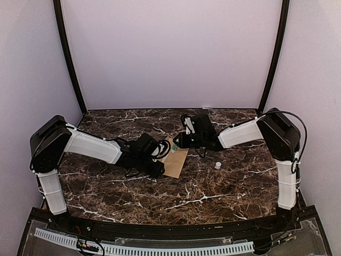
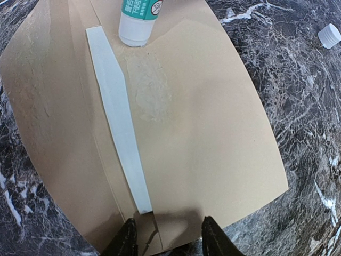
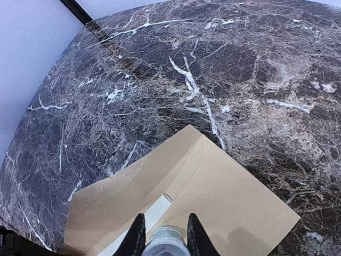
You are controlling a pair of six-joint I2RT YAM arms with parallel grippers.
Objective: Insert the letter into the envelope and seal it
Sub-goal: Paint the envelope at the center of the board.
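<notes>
Right gripper (image 3: 165, 237): fingers clamped on a glue stick (image 3: 165, 241), one finger on either side of its barrel; tube is white with a green label and points down; in the left wrist view its tip (image 2: 136, 24) rests on the envelope's body panel; a pale glossy smear of glue (image 2: 149, 88) lies on the panel just beside that tip.

Left gripper (image 2: 168, 242): jaws apart, one fingertip (image 2: 126, 241) to each side of the envelope's near edge; whether they press on the paper cannot be told.

Envelope (image 1: 178, 160): tan-brown, lying flat on the dark marble table (image 1: 224, 186) at mid-table, between the two grippers; flap open and spread flat away from the body panel; a narrow white strip (image 2: 120, 122) runs along the fold between flap and body, tapering toward both ends; whether it is the edge of the letter cannot be told.

White cap (image 1: 218, 165): lying on the table to the right of the envelope, apart from it and from both grippers; also seen at the upper right of the left wrist view.
</notes>
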